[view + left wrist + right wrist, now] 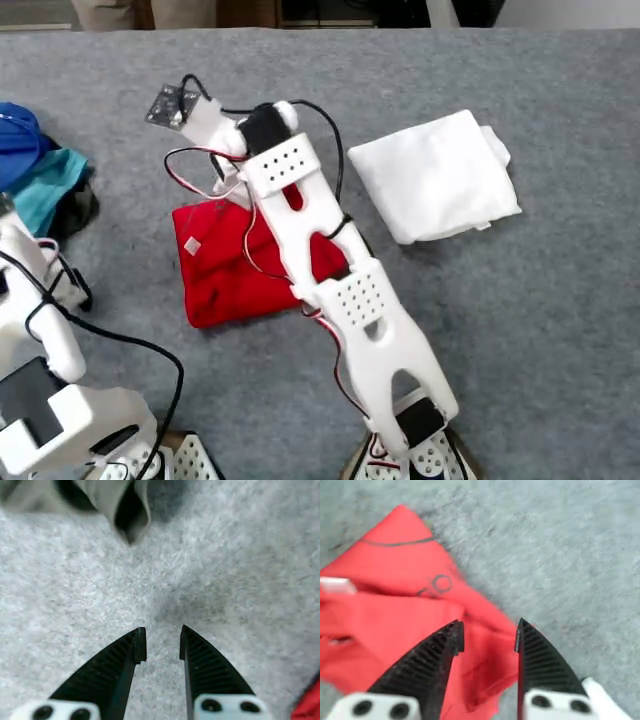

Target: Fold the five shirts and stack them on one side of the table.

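Right gripper [487, 630]: jaws spread, hanging just over the folded red shirt [395, 610] mid-table. My left gripper [162, 637] is spread too, over bare table [240, 580]. The folded white shirt [435, 175] lies near the red one.

red shirt [225, 280] partly under the right arm [360, 300]
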`<state>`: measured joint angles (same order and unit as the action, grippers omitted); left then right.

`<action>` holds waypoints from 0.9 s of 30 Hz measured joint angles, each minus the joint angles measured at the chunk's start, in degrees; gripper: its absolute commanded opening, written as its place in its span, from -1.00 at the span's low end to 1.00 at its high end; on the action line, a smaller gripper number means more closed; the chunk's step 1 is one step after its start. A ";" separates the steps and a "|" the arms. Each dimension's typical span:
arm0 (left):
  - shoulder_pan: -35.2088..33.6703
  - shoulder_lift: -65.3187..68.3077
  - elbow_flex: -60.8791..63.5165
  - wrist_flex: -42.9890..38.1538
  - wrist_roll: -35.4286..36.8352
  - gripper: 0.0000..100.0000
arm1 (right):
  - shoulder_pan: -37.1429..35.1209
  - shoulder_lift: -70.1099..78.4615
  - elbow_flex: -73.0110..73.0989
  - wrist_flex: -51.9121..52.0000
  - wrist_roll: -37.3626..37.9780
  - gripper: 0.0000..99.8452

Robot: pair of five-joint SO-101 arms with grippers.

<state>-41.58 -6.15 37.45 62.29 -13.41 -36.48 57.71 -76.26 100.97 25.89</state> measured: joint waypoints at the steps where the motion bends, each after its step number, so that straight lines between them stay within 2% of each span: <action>1: 0.00 0.00 2.11 -1.93 0.00 -0.76 | -0.26 -1.85 3.43 0.00 0.00 -0.63; 4: 0.00 -1.23 8.00 -8.53 -0.09 -0.76 | -0.35 -5.01 11.78 -0.53 0.00 -0.63; 8: 0.09 -3.60 10.20 -9.85 0.00 -0.76 | -0.35 -5.10 18.46 -3.87 0.00 -0.63; 14: 0.09 -3.96 10.55 -10.29 -0.09 -0.76 | -0.35 -2.81 19.16 -7.12 -1.05 -0.66; 19: 0.09 -3.96 10.55 -10.29 -0.09 -0.76 | -0.35 -2.64 19.08 -6.68 -1.41 -1.00; 27: 0.09 -3.96 10.55 -10.29 -0.09 -0.76 | -0.35 -2.55 11.43 -0.44 -1.41 -1.00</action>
<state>-41.49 -10.11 48.00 52.00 -13.49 -36.84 55.16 -64.84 100.53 24.48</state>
